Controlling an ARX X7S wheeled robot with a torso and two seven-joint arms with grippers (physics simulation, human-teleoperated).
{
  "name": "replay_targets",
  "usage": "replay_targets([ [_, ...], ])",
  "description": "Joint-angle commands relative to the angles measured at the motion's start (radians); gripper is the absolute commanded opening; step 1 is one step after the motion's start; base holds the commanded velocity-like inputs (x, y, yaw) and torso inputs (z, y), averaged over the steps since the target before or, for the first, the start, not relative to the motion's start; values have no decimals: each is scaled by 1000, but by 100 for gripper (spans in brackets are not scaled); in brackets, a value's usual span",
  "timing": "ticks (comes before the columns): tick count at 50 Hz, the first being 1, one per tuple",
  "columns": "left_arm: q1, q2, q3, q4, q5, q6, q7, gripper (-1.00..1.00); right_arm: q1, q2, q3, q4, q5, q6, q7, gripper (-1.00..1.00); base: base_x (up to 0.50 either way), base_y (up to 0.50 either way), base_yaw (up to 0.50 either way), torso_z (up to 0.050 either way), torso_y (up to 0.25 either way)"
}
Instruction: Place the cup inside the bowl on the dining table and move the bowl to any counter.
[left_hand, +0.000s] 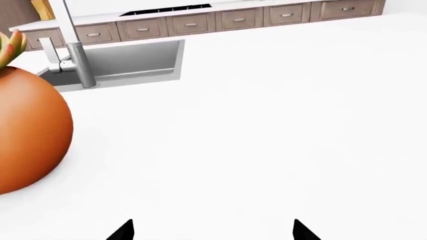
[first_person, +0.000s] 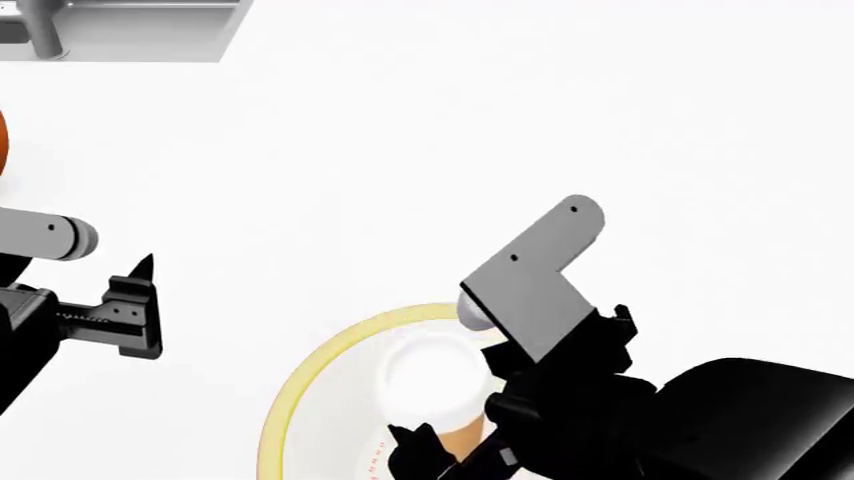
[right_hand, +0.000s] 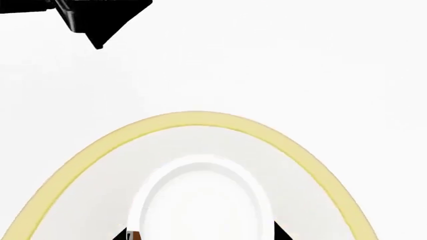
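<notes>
The small tan-brown paper cup with a white lid (first_person: 434, 385) is over the inside of the wide white bowl with a yellow rim (first_person: 310, 365). The right black gripper (first_person: 454, 440) holds the cup, with its two fingers pressed on the cup's sides. In the right wrist view the white lid (right_hand: 200, 200) fills the middle of the bowl's yellow ring (right_hand: 87, 150). I cannot tell if the cup touches the bowl's bottom.

The bowl sits on the big plain white tabletop (first_person: 467, 130), close to the robot.

The left black gripper (first_person: 140, 310) is well apart from the bowl, low over the table. Its jaws are apart and hold nothing.

A big round orange fruit (left_hand: 27, 130) sits on the table near the left gripper. Behind it are a grey metal sink (left_hand: 140, 60) and a shiny tap (left_hand: 77, 60).
</notes>
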Motion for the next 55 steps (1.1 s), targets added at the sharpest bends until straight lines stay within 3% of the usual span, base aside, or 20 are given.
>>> replay_targets([
  [1,-1,-2,2,3,-4,-7,-4,100,-44,14,-62,25,-34,-46,-20,-100,0,0,0,0,0],
  [25,-7,-5,7,3,-7,-9,-8,100,-84,28,-93,33,-46,-70,1,-100,0,0,1,0,0],
  [26,-8,-5,7,3,-7,-9,-8,100,-83,29,-92,30,-44,-68,4,100,0,0,0,0,0],
  [55,-21,-5,16,1,-13,-13,-10,100,21,42,-17,-64,72,42,101,100,0,0,0,0,0],
])
